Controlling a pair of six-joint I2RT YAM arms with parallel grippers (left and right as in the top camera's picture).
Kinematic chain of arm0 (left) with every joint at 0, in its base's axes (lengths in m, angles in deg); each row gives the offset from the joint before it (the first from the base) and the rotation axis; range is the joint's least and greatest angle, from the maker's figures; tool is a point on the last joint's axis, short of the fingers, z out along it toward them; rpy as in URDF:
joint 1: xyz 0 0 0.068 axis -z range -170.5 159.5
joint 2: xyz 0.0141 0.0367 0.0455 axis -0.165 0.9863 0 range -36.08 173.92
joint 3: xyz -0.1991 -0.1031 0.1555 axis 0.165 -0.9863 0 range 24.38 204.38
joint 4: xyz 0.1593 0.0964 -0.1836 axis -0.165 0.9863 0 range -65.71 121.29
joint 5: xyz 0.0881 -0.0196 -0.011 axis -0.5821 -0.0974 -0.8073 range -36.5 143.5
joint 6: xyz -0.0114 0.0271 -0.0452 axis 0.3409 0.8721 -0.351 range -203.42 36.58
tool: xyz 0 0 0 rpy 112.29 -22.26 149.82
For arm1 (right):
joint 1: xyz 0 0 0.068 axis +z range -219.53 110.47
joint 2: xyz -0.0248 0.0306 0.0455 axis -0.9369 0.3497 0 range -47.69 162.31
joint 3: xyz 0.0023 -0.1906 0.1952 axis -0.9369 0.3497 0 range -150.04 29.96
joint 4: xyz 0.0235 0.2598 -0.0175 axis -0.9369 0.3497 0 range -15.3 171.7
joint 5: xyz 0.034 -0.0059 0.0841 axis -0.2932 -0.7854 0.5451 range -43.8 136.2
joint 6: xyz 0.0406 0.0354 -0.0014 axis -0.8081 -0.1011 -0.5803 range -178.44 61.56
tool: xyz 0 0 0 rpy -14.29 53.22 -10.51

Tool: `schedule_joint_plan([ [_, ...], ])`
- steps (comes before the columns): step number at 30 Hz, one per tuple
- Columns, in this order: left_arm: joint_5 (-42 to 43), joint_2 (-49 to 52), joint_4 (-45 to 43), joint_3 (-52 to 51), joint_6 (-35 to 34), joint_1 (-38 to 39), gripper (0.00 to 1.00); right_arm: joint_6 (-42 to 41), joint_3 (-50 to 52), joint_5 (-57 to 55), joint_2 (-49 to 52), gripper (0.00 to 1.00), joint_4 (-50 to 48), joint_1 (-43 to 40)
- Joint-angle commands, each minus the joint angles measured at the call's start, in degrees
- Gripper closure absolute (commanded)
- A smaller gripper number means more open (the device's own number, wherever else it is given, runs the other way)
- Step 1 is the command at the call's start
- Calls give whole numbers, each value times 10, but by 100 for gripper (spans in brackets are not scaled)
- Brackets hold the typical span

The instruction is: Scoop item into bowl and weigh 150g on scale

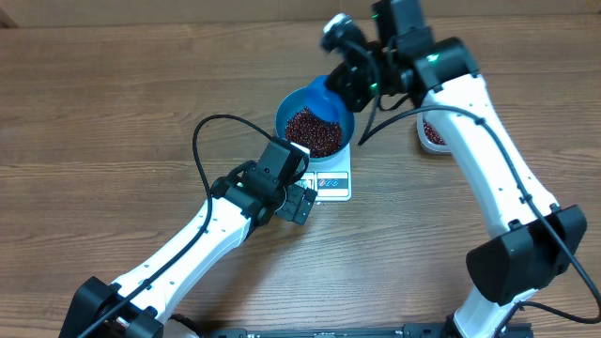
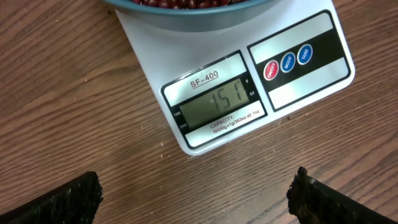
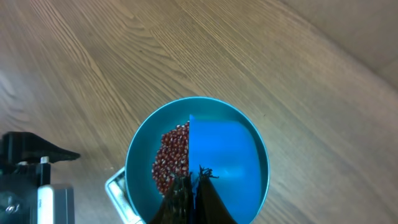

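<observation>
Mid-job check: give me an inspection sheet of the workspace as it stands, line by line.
Surface: brown wood-grain table, no stray beans seen.
Job's things: round bright blue bowl sits on small white square digital scale, holding small dark red-brown beans; display appears to read 151.
Clutter: clear plastic tub with beans, partly hidden behind the right arm.
Grippers: left gripper open, empty, hovering at the scale's display edge; right gripper shut on small blue scoop above the bowl, no beans seen in it.
Cables: black cable loops off the left arm; second cable hangs by the right arm.
Surroundings: paler tan strip beyond the table's edge; nothing else seen.
</observation>
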State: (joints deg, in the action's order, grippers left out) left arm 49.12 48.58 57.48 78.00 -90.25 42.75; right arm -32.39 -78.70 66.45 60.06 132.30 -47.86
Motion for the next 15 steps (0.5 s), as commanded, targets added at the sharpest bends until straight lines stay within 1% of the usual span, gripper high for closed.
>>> schedule_joint_plan([
  [1,-5,0,0,-1,11,-2,0,30,-13,-57,-11,96,-14,26],
  [8,-5,0,0,-1,11,-2,1,30,43,-57,-10,96,-59,31],
  [11,-5,0,0,-1,11,-2,0,30,73,-59,-10,96,-97,31],
  [15,-5,0,0,-1,11,-2,0,30,112,-87,-10,96,-136,31],
])
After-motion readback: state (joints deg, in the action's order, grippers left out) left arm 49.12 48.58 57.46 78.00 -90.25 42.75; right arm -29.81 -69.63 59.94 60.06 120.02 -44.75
